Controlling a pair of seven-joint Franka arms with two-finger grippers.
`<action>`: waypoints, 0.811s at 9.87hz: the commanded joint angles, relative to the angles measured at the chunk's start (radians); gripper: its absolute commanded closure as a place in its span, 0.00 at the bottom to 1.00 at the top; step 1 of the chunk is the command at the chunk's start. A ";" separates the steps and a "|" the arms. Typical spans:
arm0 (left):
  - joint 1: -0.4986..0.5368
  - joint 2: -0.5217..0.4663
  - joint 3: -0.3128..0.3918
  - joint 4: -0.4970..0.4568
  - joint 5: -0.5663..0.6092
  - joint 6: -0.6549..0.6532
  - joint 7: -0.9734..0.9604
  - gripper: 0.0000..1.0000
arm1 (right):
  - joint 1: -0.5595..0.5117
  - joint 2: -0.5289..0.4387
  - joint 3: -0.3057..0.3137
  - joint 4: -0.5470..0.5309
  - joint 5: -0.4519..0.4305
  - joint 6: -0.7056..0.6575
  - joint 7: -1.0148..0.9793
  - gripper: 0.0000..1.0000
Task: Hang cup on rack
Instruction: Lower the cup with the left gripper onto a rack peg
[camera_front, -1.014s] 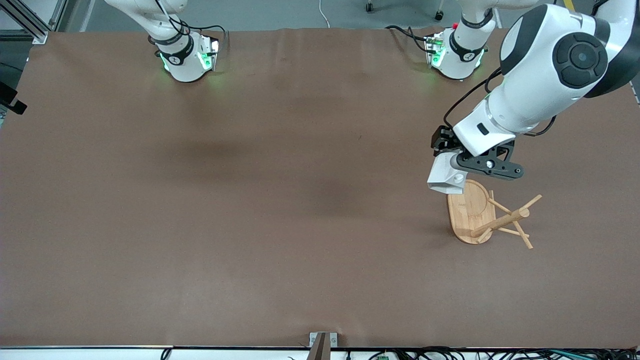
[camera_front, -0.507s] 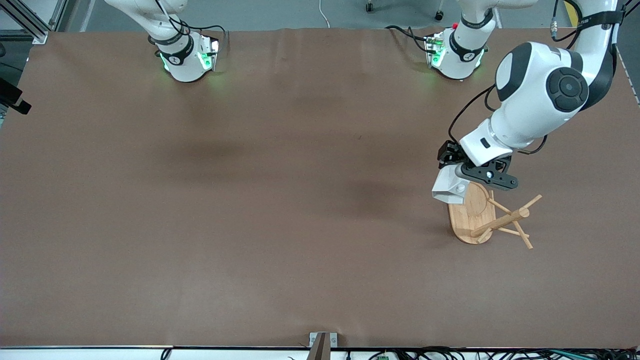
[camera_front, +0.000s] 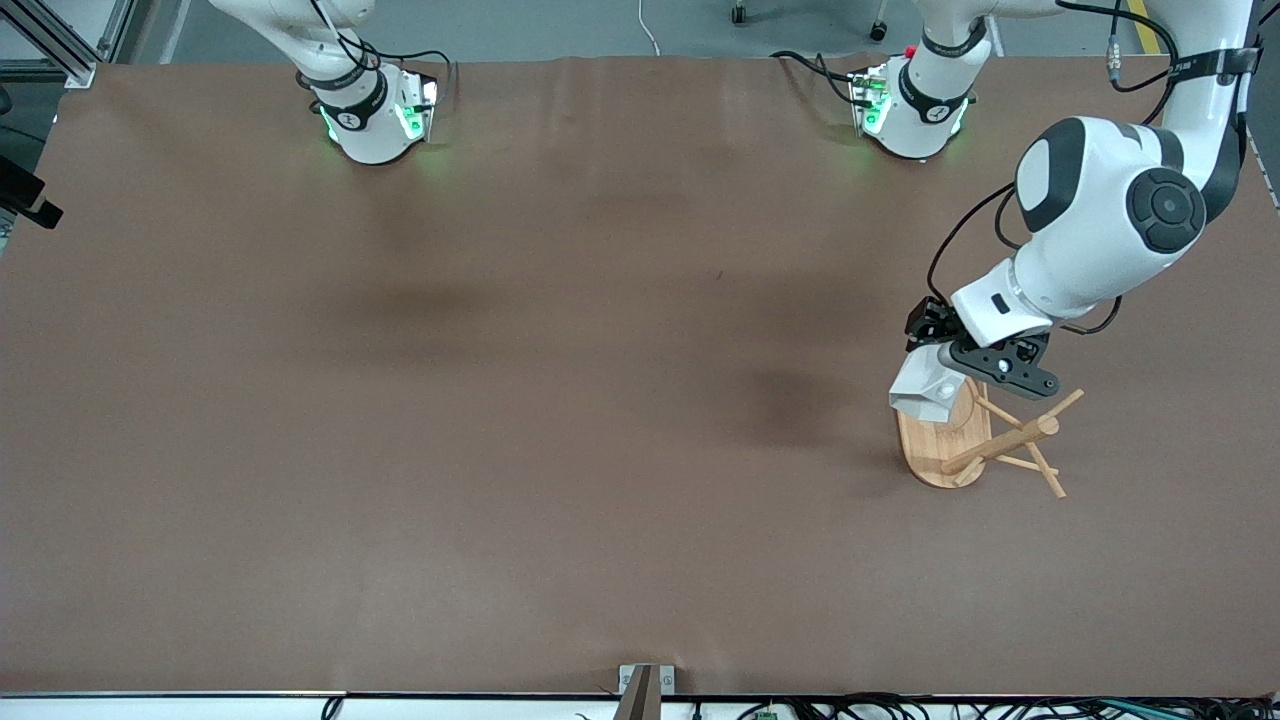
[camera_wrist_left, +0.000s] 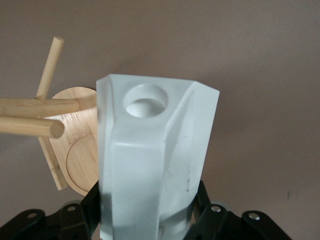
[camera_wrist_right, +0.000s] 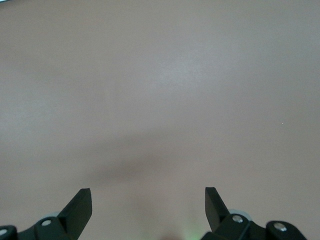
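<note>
My left gripper (camera_front: 950, 365) is shut on the white faceted cup (camera_front: 927, 390) and holds it in the air over the edge of the rack's oval base. The bamboo rack (camera_front: 960, 440) stands near the left arm's end of the table, its post and pegs (camera_front: 1040, 428) rising beside the cup. In the left wrist view the cup (camera_wrist_left: 150, 160) fills the middle, its handle hole (camera_wrist_left: 144, 101) facing the camera, with two pegs (camera_wrist_left: 35, 117) and the base (camera_wrist_left: 82, 150) beside it. My right gripper (camera_wrist_right: 148, 200) is open and empty over bare table; part of it shows at the left edge of the front view.
The brown table cover (camera_front: 500, 400) is bare apart from the rack. The two arm bases (camera_front: 375, 110) (camera_front: 915, 105) stand along the table edge farthest from the front camera. A small bracket (camera_front: 645, 680) sits at the nearest edge.
My left gripper has come down with the cup and shifted toward the rack's post, so the cup now hangs lower and closer to the pegs. The rack has not moved.
</note>
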 joint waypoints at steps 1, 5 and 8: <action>-0.005 0.043 0.005 -0.014 -0.017 0.044 0.025 1.00 | -0.003 -0.001 0.002 0.007 0.002 -0.011 -0.007 0.00; 0.001 0.045 0.041 0.003 -0.018 0.046 0.073 1.00 | -0.003 -0.001 0.001 0.007 -0.004 -0.009 -0.010 0.00; 0.001 0.054 0.070 0.005 -0.018 0.047 0.107 0.99 | -0.003 -0.001 0.001 0.006 -0.009 -0.005 -0.011 0.00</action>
